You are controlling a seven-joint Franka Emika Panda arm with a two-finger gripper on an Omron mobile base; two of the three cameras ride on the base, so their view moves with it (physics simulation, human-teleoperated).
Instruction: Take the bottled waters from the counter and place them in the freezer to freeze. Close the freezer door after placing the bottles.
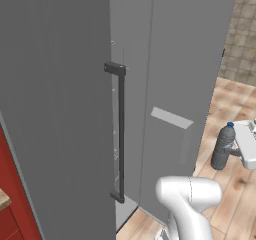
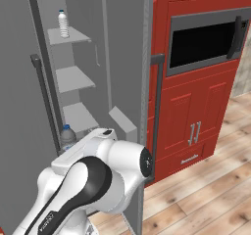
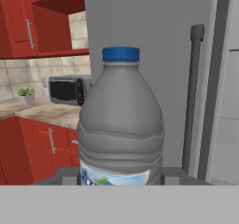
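The bottle point(image 3: 120, 120) with the blue cap sits right in the gripper point(image 1: 234, 152), and the fingers are clenched on its lower part, so it is being carried. In the left base view the bottle hangs in the air over the wood floor point(image 1: 235, 204), off to the right of the freezer door point(image 1: 55, 109). The door stands wide open, and its long dark handle point(image 1: 120, 134) runs up and down its edge. In the hand view the bottle stands upright in front of the grey door, with the handle just to its right. This looks like the carrying step: one bottle is on its way to the freezer point(image 2: 83, 77). Next, I think the arm has to swing the bottle around the edge of the door and in toward a shelf, then set it down upright and let go. It should take care not to bump the door or the handle. Inside the freezer there are pale grey shelves. The top shelf point(image 2: 68, 35) already has one small bottle point(image 2: 63, 24) standing on it. The shelves under it look bare. The door is not shut yet, and that comes last. Far left of the door in the hand view are the bench point(image 3: 42, 112), a microwave point(image 3: 69, 90) and a little plant point(image 3: 26, 95).
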